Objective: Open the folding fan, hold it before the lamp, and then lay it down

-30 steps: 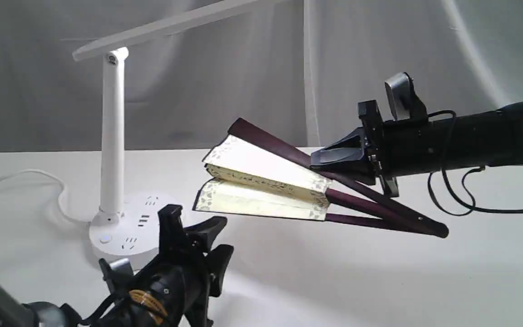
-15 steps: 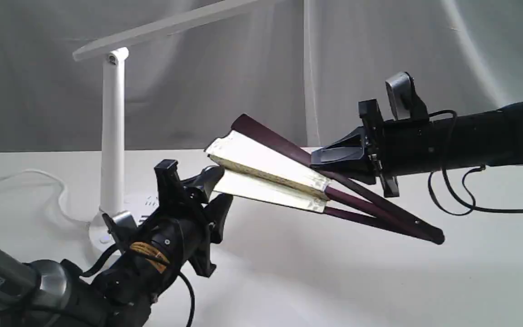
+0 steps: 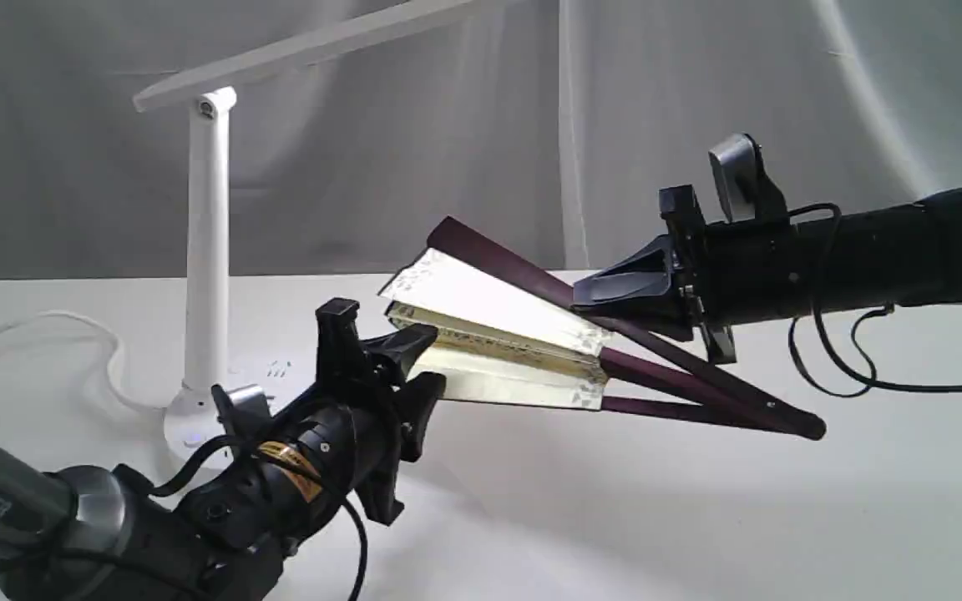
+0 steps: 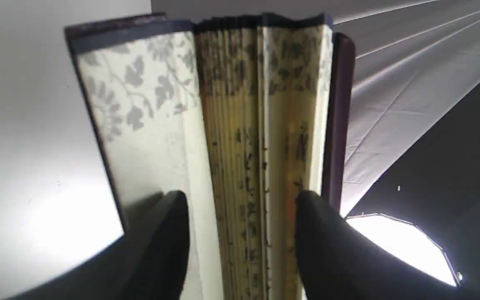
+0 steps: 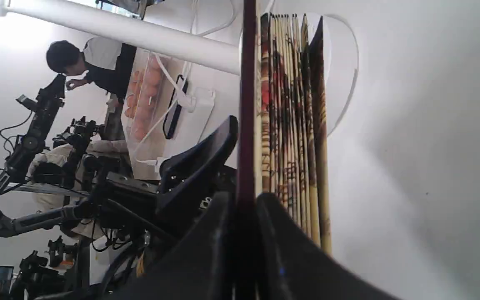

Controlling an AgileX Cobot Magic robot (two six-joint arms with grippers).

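The folding fan [image 3: 489, 325] hangs partly spread above the table, cream leaf toward the lamp, maroon ribs meeting at the pivot on the right. My right gripper [image 3: 594, 305] is shut on its upper maroon guard; the right wrist view shows this guard [image 5: 244, 125] pinched in that gripper [image 5: 244, 200]. My left gripper [image 3: 424, 363] is open at the fan's outer end. In the left wrist view the folded pleats [image 4: 261, 137] stand between its two fingers [image 4: 169, 233]. The white lamp [image 3: 207, 242] stands at the left, its head bar slanting up to the right.
A white cable [image 3: 47, 325] curls from the lamp's round base [image 3: 184, 421] over the white table [image 3: 615, 517]. A black cable [image 3: 832, 367] droops under the right arm. Grey curtains hang behind. A person [image 5: 94, 66] and other rigs show in the right wrist view.
My left arm has risen and moved right, bringing its open fingers around the fan's outer end. The fan's lower leaf lifted, then dropped back a little. The right gripper has kept its hold.
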